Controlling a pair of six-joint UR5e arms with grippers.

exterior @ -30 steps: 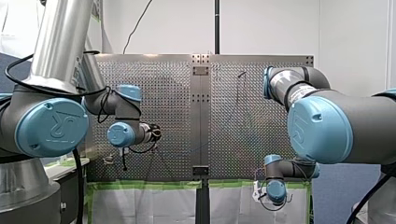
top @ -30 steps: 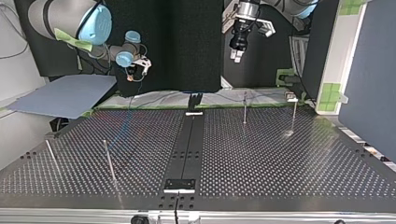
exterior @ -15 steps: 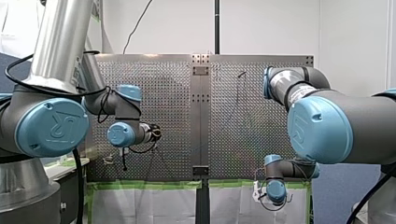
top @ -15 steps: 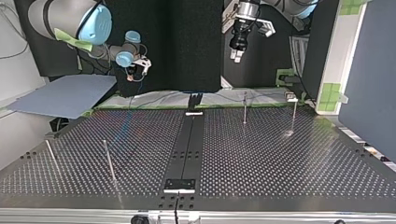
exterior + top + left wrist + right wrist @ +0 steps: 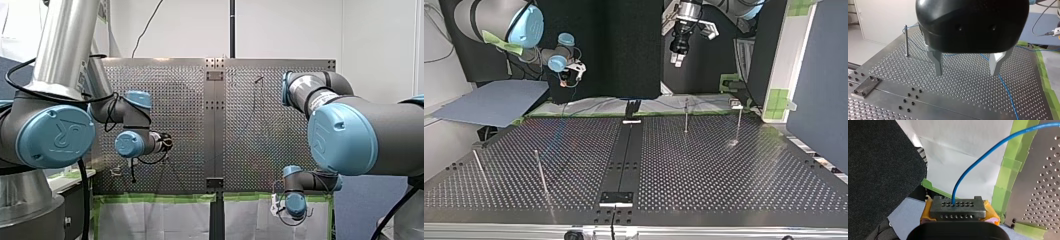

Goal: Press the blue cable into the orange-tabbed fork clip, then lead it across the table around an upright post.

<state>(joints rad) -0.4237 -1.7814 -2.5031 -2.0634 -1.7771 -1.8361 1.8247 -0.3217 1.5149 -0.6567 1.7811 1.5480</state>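
A thin blue cable (image 5: 1006, 88) lies on the perforated table (image 5: 968, 95), passing just beside one finger of my left gripper (image 5: 967, 73). That black gripper hangs open above the plate, with nothing between its metal fingers (image 5: 938, 65). An upright post (image 5: 906, 40) stands ahead of it, with the cable running by it. My right gripper (image 5: 959, 215), off the table's edge, is shut with its yellow pads on the grey block (image 5: 958, 207) at the end of the blue cable (image 5: 973, 167). In the top view a dark gap shows between the white sheets beyond the far end of the centre strip.
The top view shows slim posts (image 5: 686, 115) (image 5: 739, 124) at the far right and two more (image 5: 540, 172) (image 5: 479, 168) at the near left. A dark centre strip (image 5: 624, 160) splits the plate. A grey-blue sheet (image 5: 494, 102) lies off the table's left. Green tape (image 5: 1008, 182) lines the edge.
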